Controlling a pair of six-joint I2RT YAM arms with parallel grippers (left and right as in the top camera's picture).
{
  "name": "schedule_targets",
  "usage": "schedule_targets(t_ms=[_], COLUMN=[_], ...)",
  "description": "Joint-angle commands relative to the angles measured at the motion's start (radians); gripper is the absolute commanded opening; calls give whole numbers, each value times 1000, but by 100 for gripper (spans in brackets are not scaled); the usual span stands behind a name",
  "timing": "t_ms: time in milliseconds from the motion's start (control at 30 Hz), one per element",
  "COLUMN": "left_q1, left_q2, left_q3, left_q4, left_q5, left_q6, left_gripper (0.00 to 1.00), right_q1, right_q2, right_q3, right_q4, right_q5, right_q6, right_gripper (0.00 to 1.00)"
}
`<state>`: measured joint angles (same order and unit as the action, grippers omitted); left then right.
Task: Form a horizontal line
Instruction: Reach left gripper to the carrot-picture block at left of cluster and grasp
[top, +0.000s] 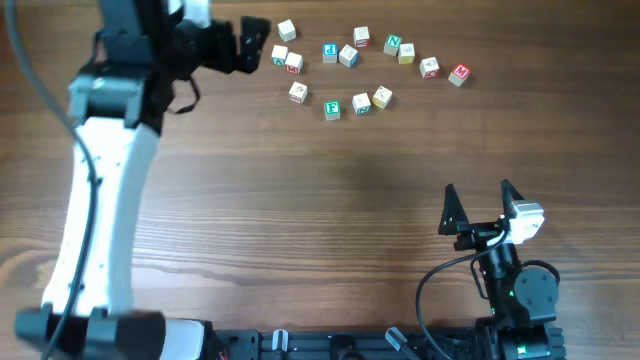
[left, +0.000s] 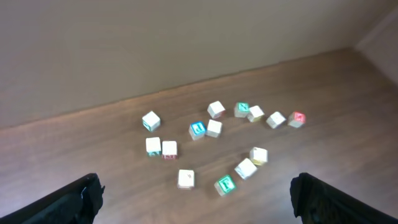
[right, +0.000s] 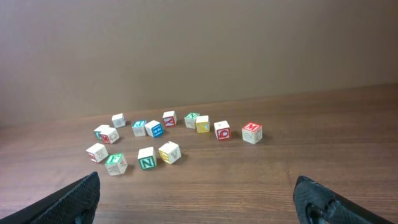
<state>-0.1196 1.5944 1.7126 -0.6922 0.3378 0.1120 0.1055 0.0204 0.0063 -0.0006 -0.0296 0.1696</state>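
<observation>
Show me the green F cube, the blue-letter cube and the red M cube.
green F cube (top: 332, 108): overhead, top face
blue-letter cube (top: 330, 50): overhead, top face
red M cube (top: 459, 73): overhead, top face

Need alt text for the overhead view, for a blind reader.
Fourteen small letter cubes lie scattered, not in a row, along the far side of a wooden table. The left end effector is open just left of them; the right end effector is open near the front right, away from the cubes.
</observation>
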Motion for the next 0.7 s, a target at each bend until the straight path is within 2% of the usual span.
schedule_targets(t_ms=[0, 133, 267, 667], left_q1=[-22, -30, -47, -69], left_q2=[119, 249, 369, 609], left_q3=[19, 19, 19, 19], left_q4=[80, 145, 146, 168], left_q5=[-55, -54, -31, 6], left_q6=[46, 46, 37, 39], left_gripper=[100, 100, 100, 100], right_q1=[-6, -6, -6, -6], right_q2=[-3, -3, -3, -3], right_q3=[-1, -1, -1, -1], right_q4=[3, 3, 3, 3], right_q5=[-6, -6, -6, -6], right_q6=[-12, -12, -13, -12], right_gripper=[100, 100, 100, 100])
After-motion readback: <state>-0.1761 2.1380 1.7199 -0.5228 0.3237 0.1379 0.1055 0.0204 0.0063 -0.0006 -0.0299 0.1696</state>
